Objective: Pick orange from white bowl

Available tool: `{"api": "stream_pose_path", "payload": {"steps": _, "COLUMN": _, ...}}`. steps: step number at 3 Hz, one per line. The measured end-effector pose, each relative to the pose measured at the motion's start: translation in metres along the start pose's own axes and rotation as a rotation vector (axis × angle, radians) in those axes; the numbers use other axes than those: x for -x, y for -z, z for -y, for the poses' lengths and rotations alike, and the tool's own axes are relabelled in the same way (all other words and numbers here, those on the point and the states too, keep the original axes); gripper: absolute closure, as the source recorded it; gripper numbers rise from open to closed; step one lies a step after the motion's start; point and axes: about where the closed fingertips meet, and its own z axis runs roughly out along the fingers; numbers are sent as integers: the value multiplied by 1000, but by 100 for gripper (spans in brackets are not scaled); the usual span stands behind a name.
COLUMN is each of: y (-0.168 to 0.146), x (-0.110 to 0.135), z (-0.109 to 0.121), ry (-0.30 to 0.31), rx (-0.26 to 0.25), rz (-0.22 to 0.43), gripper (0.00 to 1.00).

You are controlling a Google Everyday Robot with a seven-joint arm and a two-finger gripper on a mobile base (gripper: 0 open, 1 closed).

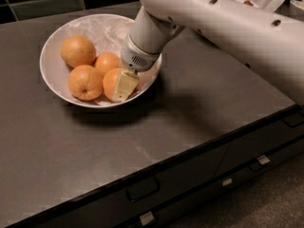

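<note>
My claw [122,86] is down inside the white bowl [43,65], at its near right side, right against the orange [109,81]. The fruit lies just left of me, crowded by other oranges [85,82] on its left and far sides. I cannot tell whether I have closed on it.

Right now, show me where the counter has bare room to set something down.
Bare counter runs from the white bowl forward to the front edge. Crowded: inside the bowl, where the gripper sits against the orange.
</note>
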Motion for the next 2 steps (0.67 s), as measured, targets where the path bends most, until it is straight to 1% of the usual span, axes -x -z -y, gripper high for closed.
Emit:
{"api": "stream_pose_path", "payload": {"steps": 1, "y": -3, "x": 2, "z": -1, "ry": 8, "rx": 16, "rz": -11, "gripper": 51}}
{"api": "stream_pose_path", "payload": {"steps": 2, "y": -3, "x": 2, "z": -1, "ry": 8, "rx": 16, "rz": -11, "gripper": 74}}
